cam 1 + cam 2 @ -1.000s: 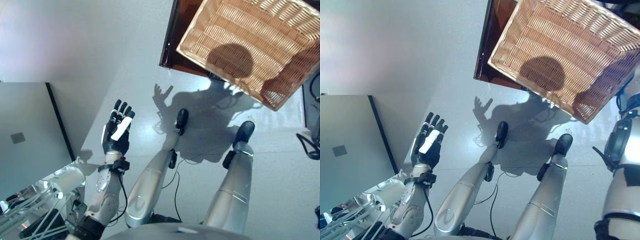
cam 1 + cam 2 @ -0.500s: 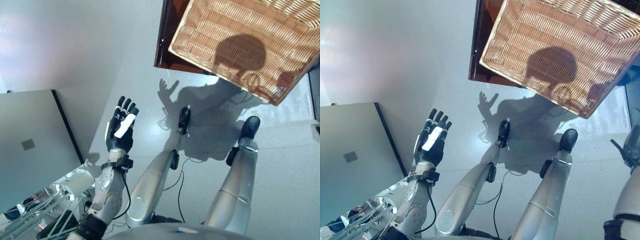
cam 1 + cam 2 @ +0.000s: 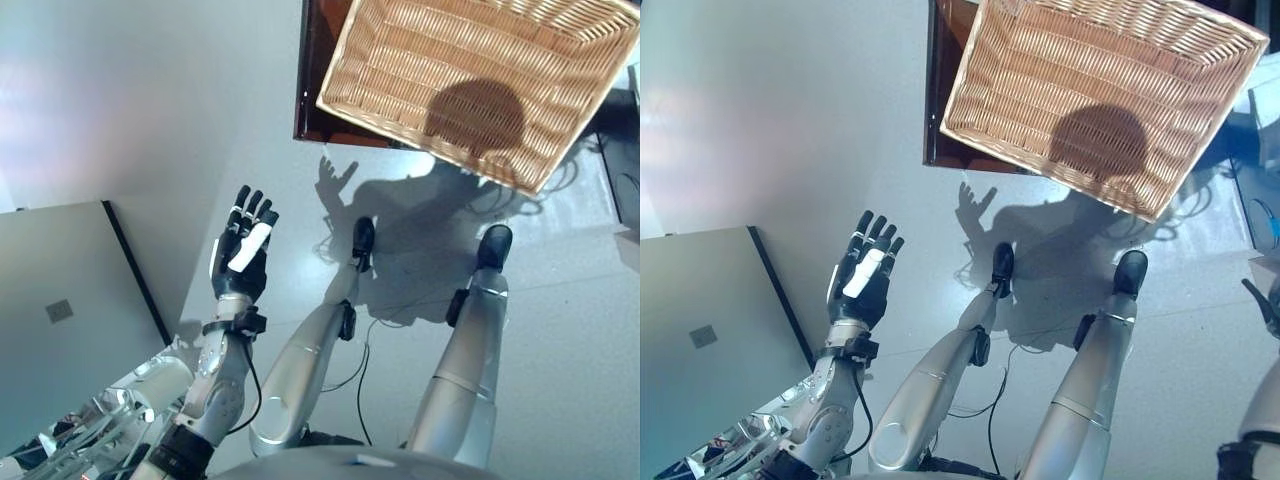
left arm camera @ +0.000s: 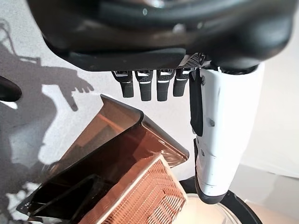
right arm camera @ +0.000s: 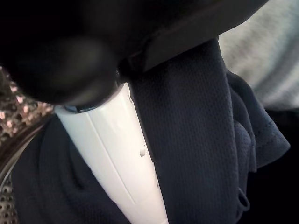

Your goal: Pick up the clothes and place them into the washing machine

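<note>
At the far right of the scene, the rectangular woven wicker basket (image 3: pixel 470 85) sits on a dark brown stand (image 3: pixel 312 85) and looks empty, so the picking-up seems done. The right hand (image 5: pixel 117 154) shows only in its own wrist view, its white-covered thumb lying against a dark navy mesh-knit garment (image 5: pixel 196 140); whether its fingers clamp the cloth I cannot tell. A perforated metal surface at that view's edge suggests the washer drum, so release probably remains. The left hand (image 3: pixel 242 250) hangs over the pale floor (image 3: pixel 150 100), fingers spread, holding nothing. A grey panel (image 3: pixel 70 300) stands near left.
</note>
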Controlling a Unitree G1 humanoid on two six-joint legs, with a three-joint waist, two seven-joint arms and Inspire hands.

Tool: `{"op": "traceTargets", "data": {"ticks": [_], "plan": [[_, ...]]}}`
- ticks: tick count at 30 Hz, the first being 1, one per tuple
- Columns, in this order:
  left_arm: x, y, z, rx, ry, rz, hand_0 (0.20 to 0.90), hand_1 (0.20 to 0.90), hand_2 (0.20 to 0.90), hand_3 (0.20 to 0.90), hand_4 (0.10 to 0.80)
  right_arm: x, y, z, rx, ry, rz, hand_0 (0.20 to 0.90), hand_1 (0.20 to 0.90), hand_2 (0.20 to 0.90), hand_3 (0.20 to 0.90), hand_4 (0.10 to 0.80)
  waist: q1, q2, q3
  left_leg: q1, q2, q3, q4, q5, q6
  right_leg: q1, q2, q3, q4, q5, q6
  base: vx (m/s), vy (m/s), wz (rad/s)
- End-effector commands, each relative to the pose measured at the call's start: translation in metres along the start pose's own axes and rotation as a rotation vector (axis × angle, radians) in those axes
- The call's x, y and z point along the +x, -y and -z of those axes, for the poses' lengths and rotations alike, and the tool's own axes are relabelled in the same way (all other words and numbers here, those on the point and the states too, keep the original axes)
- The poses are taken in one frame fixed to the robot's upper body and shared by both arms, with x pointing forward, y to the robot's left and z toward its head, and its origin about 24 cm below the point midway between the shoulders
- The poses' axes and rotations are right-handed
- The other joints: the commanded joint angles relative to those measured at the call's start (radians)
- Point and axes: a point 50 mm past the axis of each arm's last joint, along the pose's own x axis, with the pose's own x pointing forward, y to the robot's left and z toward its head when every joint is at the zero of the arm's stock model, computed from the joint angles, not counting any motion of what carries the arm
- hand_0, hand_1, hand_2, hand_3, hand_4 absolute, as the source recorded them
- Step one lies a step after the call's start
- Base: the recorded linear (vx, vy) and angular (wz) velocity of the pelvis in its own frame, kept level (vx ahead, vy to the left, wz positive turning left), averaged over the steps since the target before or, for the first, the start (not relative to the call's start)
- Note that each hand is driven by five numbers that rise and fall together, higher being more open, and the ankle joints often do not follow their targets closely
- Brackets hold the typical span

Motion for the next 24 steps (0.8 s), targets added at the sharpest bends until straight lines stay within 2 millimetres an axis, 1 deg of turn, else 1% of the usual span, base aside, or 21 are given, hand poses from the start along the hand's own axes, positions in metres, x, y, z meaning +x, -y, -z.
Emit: {"op": "traceTargets", "data": {"ticks": [1,6,8,9,12,13,14,17,21,24], "plan": [[-0.0043,0.0108,-0.0321,-0.051,0.164,0.049,0.9,0.9,0.9,0.9,0.8,0.0012,-0.0181,-0.0877,-0.004,0.325,-0.079,0.9,0.9,0.9,0.9,0.8,-0.032,0.153,0.049,-0.039,0.074,-0.001,0.047,-0.053,-0.104,0.054,0.047,-0.039,-0.034,-0.085,-0.043,-0.007,-0.005,-0.03],[-0.0033,0.009,-0.0339,-0.053,0.174,0.035,0.9,0.9,0.9,0.9,0.8,-0.0005,-0.0211,-0.0885,-0.032,0.334,-0.083,0.9,0.9,0.9,0.9,0.8,-0.037,0.149,0.049,-0.033,0.072,0.003,0.042,-0.057,-0.104,0.055,0.047,-0.038,-0.033,-0.091,-0.044,0.0,0.0,0.0],[-0.0021,0.0097,-0.0352,-0.056,0.182,0.034,0.9,0.9,0.9,0.9,0.8,-0.0011,-0.0219,-0.0893,-0.024,0.334,-0.081,0.9,0.9,0.9,0.9,0.8,-0.038,0.148,0.048,-0.025,0.071,0.001,0.04,-0.062,-0.105,0.061,0.047,-0.035,-0.034,-0.098,-0.044,0.025,-0.001,-0.01],[-0.0018,0.0093,-0.0354,-0.054,0.183,0.031,0.9,0.9,0.9,0.9,0.8,-0.0011,-0.0216,-0.0888,-0.023,0.334,-0.08,0.9,0.9,0.9,0.9,0.8,-0.04,0.149,0.049,-0.03,0.072,0.002,0.04,-0.056,-0.104,0.057,0.05,-0.038,-0.035,-0.088,-0.045,0.0,0.0,0.0],[-0.0006,0.0096,-0.0367,-0.051,0.189,0.03,0.9,0.9,0.9,0.9,0.8,-0.002,-0.0228,-0.0878,-0.013,0.331,-0.083,0.9,0.9,0.9,0.9,0.8,-0.044,0.146,0.049,-0.023,0.07,0.001,0.036,-0.057,-0.103,0.064,0.048,-0.041,-0.037,-0.089,-0.044,0.001,0.008,0.0],[0.0,0.0101,-0.0375,-0.053,0.194,0.031,0.9,0.9,0.9,0.9,0.8,-0.0024,-0.0234,-0.0886,-0.003,0.329,-0.084,0.9,0.9,0.9,0.9,0.8,-0.044,0.144,0.048,-0.017,0.068,0.0,0.034,-0.062,-0.105,0.07,0.048,-0.038,-0.039,-0.096,-0.044,0.0,0.0,0.0],[-0.0005,0.0094,-0.037,-0.051,0.19,0.03,0.9,0.9,0.9,0.9,0.8,-0.002,-0.0228,-0.0876,-0.005,0.326,-0.083,0.9,0.9,0.9,0.9,0.8,-0.043,0.146,0.049,-0.02,0.07,0.003,0.034,-0.056,-0.103,0.066,0.05,-0.041,-0.039,-0.087,-0.045,0.0,0.0,0.0],[0.0003,0.0091,-0.038,-0.05,0.195,0.03,0.9,0.9,0.9,0.9,0.8,-0.0018,-0.0224,-0.0864,-0.01,0.324,-0.081,0.9,0.9,0.9,0.9,0.8,-0.043,0.144,0.048,-0.01,0.069,0.001,0.031,-0.064,-0.104,0.077,0.048,-0.04,-0.044,-0.094,-0.044,0.001,0.007,0.0],[-0.0005,0.0084,-0.0379,-0.05,0.194,0.028,0.9,0.9,0.9,0.9,0.8,-0.0008,-0.0205,-0.0843,-0.041,0.33,-0.07,0.9,0.9,0.9,0.9,0.8,-0.042,0.145,0.049,-0.014,0.072,0.005,0.031,-0.054,-0.102,0.073,0.052,-0.045,-0.047,-0.078,-0.046,-0.015,0.003,-0.01],[0.0,0.0084,-0.0389,-0.049,0.2,0.029,0.9,0.9,0.9,0.9,0.8,-0.0004,-0.0198,-0.0841,-0.049,0.332,-0.065,0.9,0.9,0.9,0.9,0.8,-0.043,0.143,0.048,0.0,0.069,0.003,0.026,-0.065,-0.103,0.086,0.048,-0.042,-0.049,-0.094,-0.044,0.024,0.002,0.0]]}}
